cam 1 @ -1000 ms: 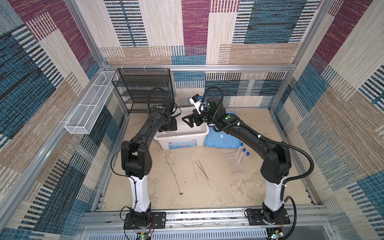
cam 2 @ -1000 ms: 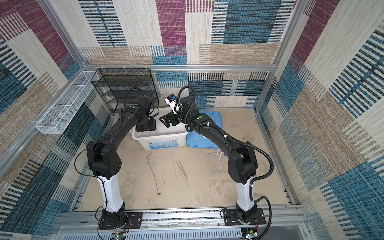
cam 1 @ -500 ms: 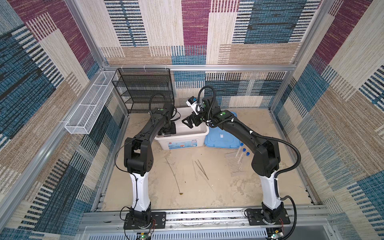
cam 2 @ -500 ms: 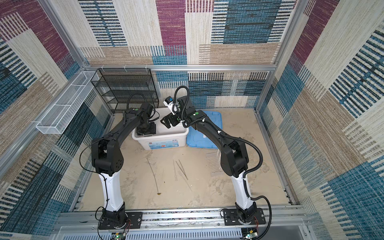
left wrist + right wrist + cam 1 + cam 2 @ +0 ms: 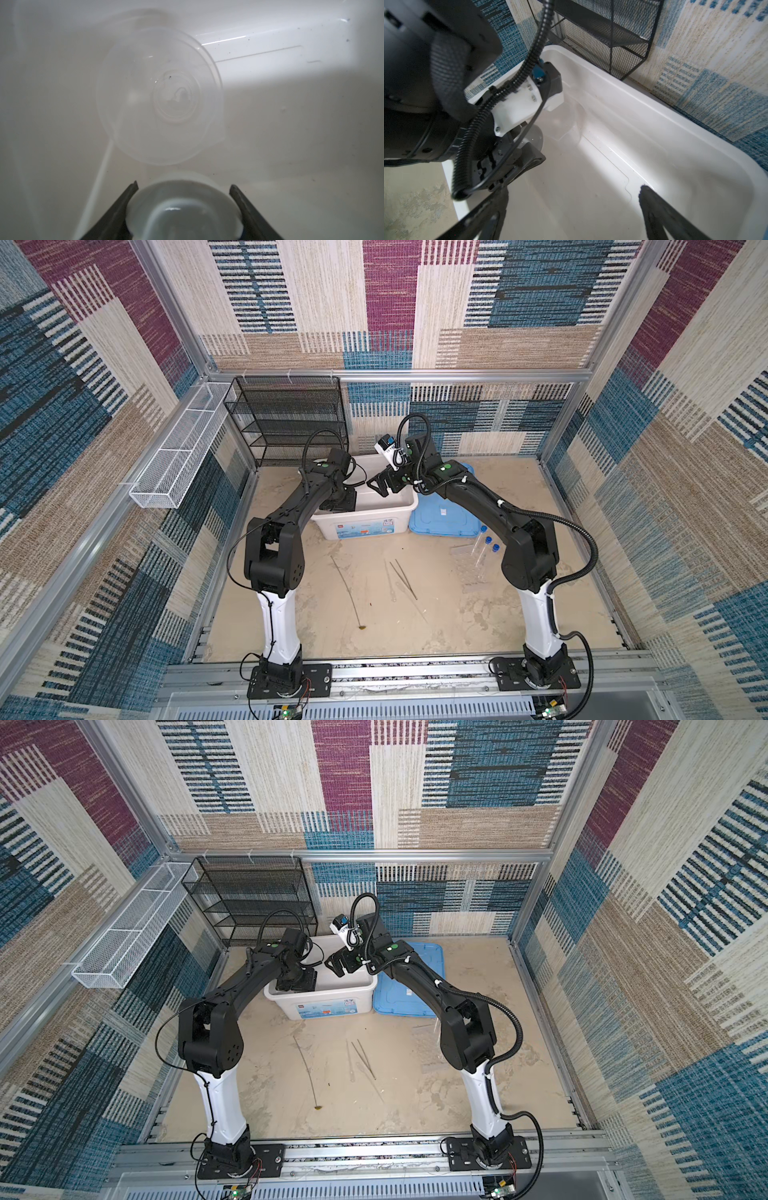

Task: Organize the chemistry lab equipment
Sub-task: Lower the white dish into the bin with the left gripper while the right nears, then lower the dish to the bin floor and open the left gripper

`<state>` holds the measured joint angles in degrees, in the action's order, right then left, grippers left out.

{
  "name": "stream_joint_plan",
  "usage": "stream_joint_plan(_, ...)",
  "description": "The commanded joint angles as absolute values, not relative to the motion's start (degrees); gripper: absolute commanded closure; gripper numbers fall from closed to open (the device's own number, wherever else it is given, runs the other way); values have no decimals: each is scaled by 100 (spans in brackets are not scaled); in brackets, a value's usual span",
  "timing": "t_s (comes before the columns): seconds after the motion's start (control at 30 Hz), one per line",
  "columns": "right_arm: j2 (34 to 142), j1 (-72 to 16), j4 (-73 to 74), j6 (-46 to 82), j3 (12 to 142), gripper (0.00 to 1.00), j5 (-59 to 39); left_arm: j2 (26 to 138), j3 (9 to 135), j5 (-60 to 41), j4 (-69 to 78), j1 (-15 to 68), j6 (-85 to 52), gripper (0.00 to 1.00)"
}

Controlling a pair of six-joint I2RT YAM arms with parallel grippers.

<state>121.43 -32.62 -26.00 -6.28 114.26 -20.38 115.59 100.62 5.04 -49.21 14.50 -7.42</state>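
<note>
Rod (image 5: 348, 593): lies flat on the table (image 5: 436, 614), well in front of the white box (image 5: 365, 529).
Dropper (image 5: 389, 580), tweezers (image 5: 404, 578): side by side, in front of the white box.
Test tubes (image 5: 484, 549): three, blue-capped, front-right of the white box.
Left gripper (image 5: 184, 185): down inside the white box, partly spread, fingers pressed to both sides of the dish.
Dish (image 5: 182, 209): small, white, inside the white box.
Beaker (image 5: 160, 99): clear, on the white box's floor, just past the dish, apart from it.
Right gripper (image 5: 573, 195): above the white box, spread wide, empty.
Lid (image 5: 440, 518): light blue, just right of the white box.
Shelf (image 5: 291, 418): black mesh, behind the white box.
</note>
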Motion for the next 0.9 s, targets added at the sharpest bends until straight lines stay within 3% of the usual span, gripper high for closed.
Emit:
stream_joint_plan(0.0, 12092, -3234, -2523, -692, 11399, 1, -2063, 11484, 9997, 199, -4561, 1450, 44, 45)
stream_joint_plan(0.37, 12094, -3199, -2479, -692, 11343, 1, -2172, 11710, 10170, 141, -4539, 1433, 964, 44)
stream_joint_plan(0.87, 12014, -3190, -2349, -693, 11156, 1, -2148, 11977, 10129, 408, -4471, 1396, 1079, 43)
